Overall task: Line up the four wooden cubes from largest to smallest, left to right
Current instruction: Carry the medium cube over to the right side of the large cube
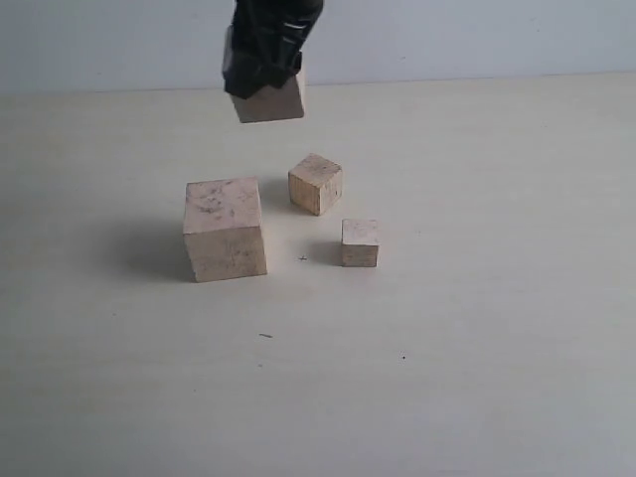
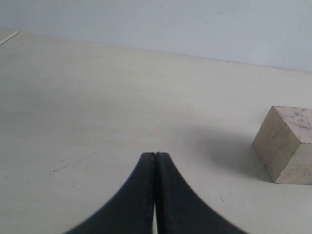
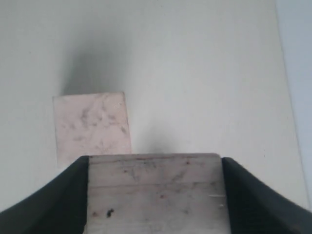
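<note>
Pale surface (image 1: 477, 378) under a grey-blue wall (image 1: 497, 40); we record three cubes standing on it and a fourth aloft. The right fingers (image 3: 68, 195) are clamped on the held cube (image 1: 270, 104), which hangs clear of the surface at the rear, behind the largest cube (image 1: 225, 229). The coming move turns on one relation: the open slot just right of the largest cube lies forward of the fingers, between it and the smallest cube (image 1: 360, 242) and in front of the middle cube (image 1: 316, 183). We judge the held cube second in size. The left fingers (image 2: 141, 195) are pressed together, with the largest cube off to one side. Obscured: the held cube's top sits behind the fingers in the exterior view, its near edge is cut off at the right wrist, and both smaller cubes are absent there. The left arm is unseen from outside.
</note>
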Tool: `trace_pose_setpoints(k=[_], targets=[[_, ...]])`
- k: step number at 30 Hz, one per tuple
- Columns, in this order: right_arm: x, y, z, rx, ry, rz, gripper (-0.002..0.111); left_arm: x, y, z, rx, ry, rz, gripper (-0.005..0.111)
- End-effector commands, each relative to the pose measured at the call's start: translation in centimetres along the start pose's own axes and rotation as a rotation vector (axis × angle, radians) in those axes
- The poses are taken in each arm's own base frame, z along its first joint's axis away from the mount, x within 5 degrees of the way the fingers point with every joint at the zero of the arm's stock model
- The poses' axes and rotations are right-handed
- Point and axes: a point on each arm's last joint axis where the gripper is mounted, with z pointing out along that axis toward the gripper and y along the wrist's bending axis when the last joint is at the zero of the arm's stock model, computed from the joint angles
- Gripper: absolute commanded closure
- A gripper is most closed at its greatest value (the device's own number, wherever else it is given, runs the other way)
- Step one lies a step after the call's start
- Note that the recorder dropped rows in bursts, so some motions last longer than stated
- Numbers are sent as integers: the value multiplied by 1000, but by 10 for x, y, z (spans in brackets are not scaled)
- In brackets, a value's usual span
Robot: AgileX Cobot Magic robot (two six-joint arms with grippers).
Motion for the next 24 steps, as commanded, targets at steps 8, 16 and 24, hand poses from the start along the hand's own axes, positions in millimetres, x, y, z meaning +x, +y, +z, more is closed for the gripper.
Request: trace_pose_setpoints(k=[8, 16, 24], targets=[[67, -1, 63, -172, 9, 41, 108, 0, 0, 0, 6, -11, 3, 107], [84, 8, 100, -224, -6, 35, 108, 0, 0, 0, 6, -11, 3, 107], [94, 14, 129, -290, -42, 40, 108, 0, 0, 0, 6, -11, 3, 107]])
